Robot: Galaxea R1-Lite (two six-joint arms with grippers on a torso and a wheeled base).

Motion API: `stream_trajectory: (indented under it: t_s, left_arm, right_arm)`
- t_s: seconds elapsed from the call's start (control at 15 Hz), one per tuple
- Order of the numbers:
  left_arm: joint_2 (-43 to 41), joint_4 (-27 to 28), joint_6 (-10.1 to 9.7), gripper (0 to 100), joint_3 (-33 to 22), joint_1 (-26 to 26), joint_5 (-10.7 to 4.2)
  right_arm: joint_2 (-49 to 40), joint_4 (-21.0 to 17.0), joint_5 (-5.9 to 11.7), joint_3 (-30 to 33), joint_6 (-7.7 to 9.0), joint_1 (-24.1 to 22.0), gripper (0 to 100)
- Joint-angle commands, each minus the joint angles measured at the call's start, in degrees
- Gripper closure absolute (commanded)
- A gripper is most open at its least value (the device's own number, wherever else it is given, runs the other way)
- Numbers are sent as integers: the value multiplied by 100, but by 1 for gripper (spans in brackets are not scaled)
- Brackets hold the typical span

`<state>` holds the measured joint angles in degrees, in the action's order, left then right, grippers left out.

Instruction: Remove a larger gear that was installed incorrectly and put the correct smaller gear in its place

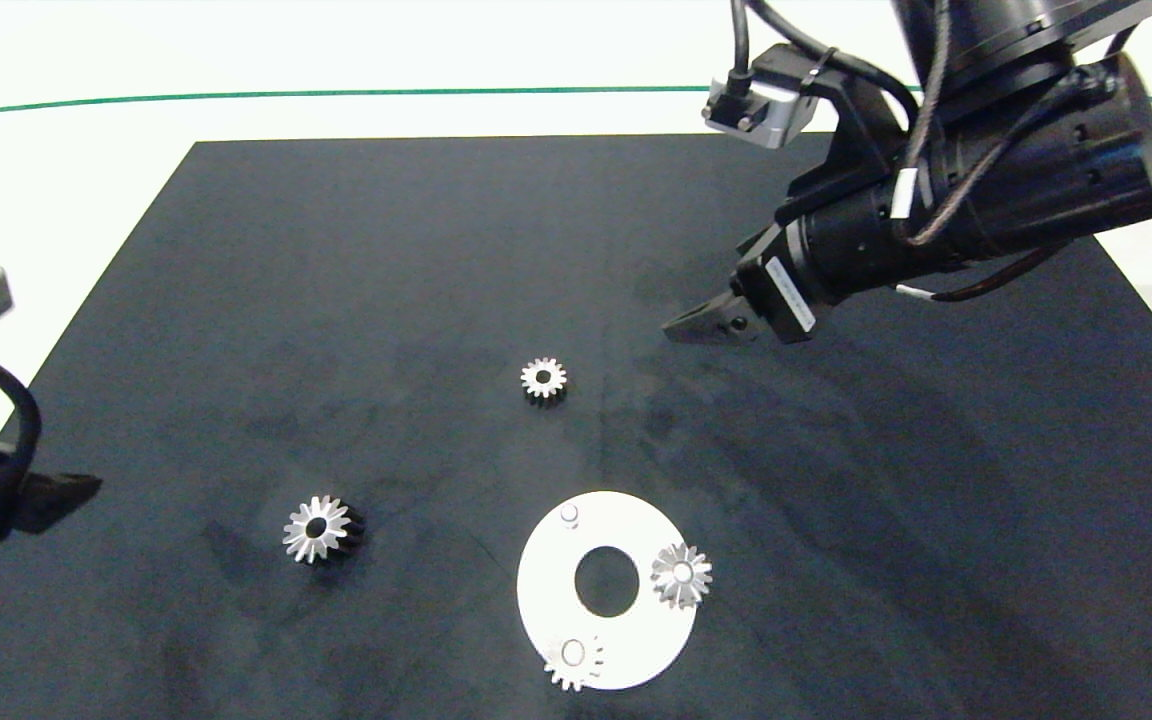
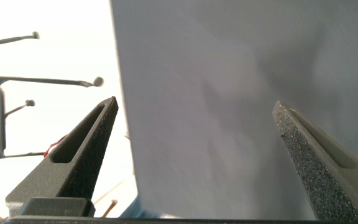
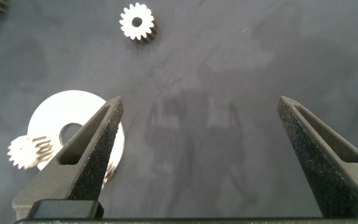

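Note:
The larger gear, wide, with long teeth and a dark body, lies loose on the black mat, left of the white ring plate. Farther back, the smaller gear lies alone on the mat. On the plate, one gear sits on the right peg and another gear on the near peg. The far peg is bare. My right gripper hovers open and holds nothing, to the right of the smaller gear and farther back. At the mat's left edge, my left gripper is open.
The black mat covers the table. A green line runs across the floor beyond the mat's far edge. My right arm reaches in over the mat's far right corner.

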<state>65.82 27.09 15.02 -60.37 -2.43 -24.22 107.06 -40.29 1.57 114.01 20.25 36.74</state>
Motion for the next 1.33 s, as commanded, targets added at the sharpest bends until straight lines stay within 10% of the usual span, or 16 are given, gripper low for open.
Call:
stream_trajectory:
  t_s: [0.07, 0.27, 0.93, 1.2, 1.33]
  left_arm:
    - [-385, -406, -315, 0, -318, 102, 14]
    - [-544, -424, -1018, 0, -643, -803, -12]
    - [-860, -2, -983, 0, -652, -1252, -12]
    - [-860, -2, -975, 0, -660, -1269, -12]
    - [-860, -2, -975, 0, -652, -1278, -12]
  right_arm:
    - [650, -23, -8, 59, -56, -9, 0]
    - [1212, -23, 10, 59, -188, 202, 0]
    - [992, 21, 265, 59, -249, 685, 0]
    - [746, 2078, 370, -1056, -346, 676, 0]
    - [702, 2201, 396, -1302, -364, 676, 0]
